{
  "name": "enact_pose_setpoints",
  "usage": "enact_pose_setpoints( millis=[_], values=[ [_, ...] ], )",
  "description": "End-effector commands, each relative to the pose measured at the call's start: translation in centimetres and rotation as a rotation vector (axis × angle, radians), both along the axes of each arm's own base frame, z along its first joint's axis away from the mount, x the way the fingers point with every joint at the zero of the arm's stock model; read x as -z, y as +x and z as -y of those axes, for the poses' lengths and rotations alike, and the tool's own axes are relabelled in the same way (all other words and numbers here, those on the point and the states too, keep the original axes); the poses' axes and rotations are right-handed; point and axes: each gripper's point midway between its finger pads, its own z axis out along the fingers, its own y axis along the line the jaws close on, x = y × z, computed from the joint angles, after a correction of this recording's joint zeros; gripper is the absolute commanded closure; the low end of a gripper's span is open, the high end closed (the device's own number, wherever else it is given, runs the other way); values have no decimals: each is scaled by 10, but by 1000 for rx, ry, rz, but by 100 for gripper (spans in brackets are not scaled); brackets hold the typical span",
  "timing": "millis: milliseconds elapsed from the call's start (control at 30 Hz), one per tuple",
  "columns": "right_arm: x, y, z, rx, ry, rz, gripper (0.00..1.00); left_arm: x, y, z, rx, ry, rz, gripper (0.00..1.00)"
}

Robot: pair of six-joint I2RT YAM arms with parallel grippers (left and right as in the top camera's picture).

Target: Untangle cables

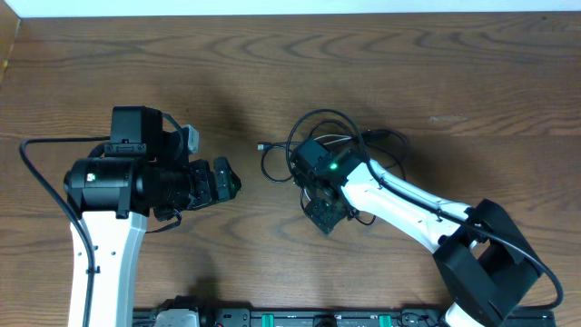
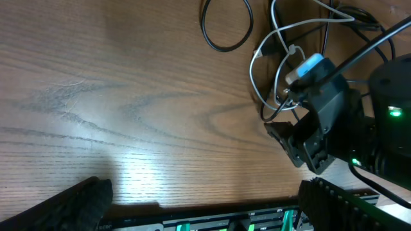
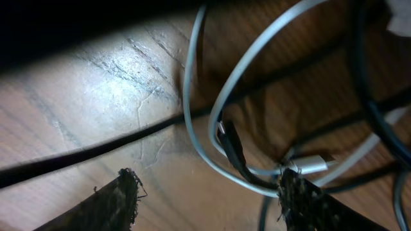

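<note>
The cables (image 1: 320, 113) lie in a tangle on the wooden table just right of centre: thin black loops with a white cord (image 2: 277, 38) woven through them. One black loop (image 2: 209, 35) trails off to the left, ending in a small plug (image 1: 260, 146). My right gripper (image 1: 327, 213) is down over the near side of the tangle. In the right wrist view its jaws (image 3: 209, 192) stand apart, with the white cord (image 3: 192, 96) and a black cord (image 3: 234, 151) crossing close to the right finger. My left gripper (image 1: 227, 179) hovers open to the left of the pile, holding nothing (image 2: 205, 199).
A black rail with green fittings (image 1: 300, 318) runs along the table's front edge. The arm bases stand at the front left (image 1: 104, 272) and front right (image 1: 486, 272). Bare wood (image 1: 272, 54) stretches behind the tangle.
</note>
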Motion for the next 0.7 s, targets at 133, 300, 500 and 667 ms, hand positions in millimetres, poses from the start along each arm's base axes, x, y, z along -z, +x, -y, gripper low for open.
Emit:
enact_pose_setpoints(
  millis=[133, 300, 500, 667],
  values=[
    [10, 3, 16, -29, -77, 45, 33, -5, 2, 0, 8, 7, 16, 2],
    [17, -4, 23, -62, -97, 28, 34, -5, 2, 0, 8, 7, 16, 2],
    [31, -1, 32, -71, -121, 73, 39, -5, 2, 0, 8, 7, 16, 2],
    [35, 7, 25, -67, -86, 113, 61, -5, 2, 0, 8, 7, 16, 1]
  ],
)
